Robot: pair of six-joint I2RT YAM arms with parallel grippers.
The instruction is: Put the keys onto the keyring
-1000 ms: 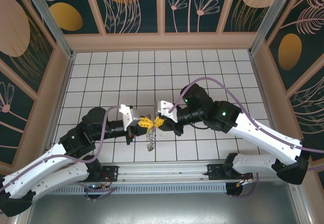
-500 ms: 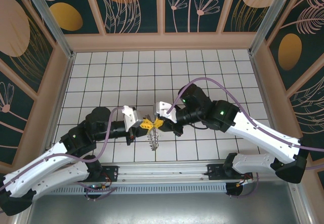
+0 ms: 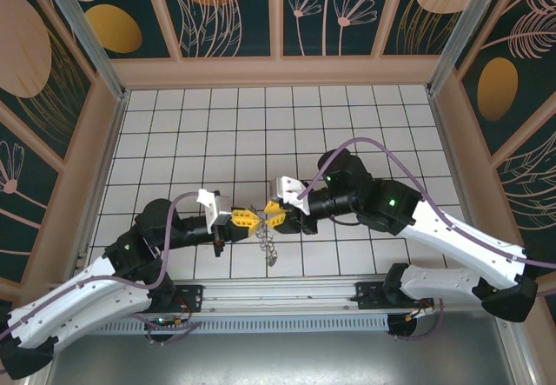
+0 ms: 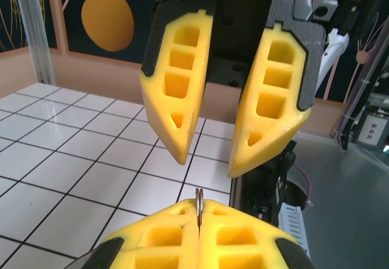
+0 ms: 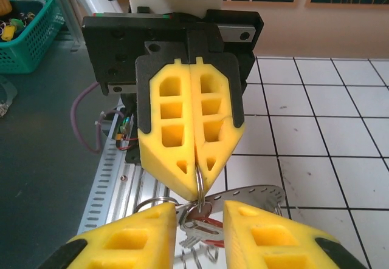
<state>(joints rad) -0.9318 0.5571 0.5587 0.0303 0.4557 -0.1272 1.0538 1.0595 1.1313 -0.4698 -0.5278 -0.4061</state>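
The left gripper (image 5: 197, 181) is squeezing tight on the keyring (image 4: 198, 203), a thin metal ring. It is holding it up in the air, above the middle of the table (image 3: 347, 124). The ring is standing on its thin edge, and that edge is pointing straight at the right gripper (image 4: 208, 166).

The right gripper is facing the left one, tip to tip and very near. Its fingers are spread apart and are gripping nothing.

The key (image 5: 206, 223), the one with a red head, is hanging just under the ring. It is pointing down, low between the right gripper's two fingers. So the right gripper is the nearer one to take it, I think, by reaching forward and a bit down. The key is already hooked onto the ring. A small chain (image 3: 269, 248) is dangling below too.
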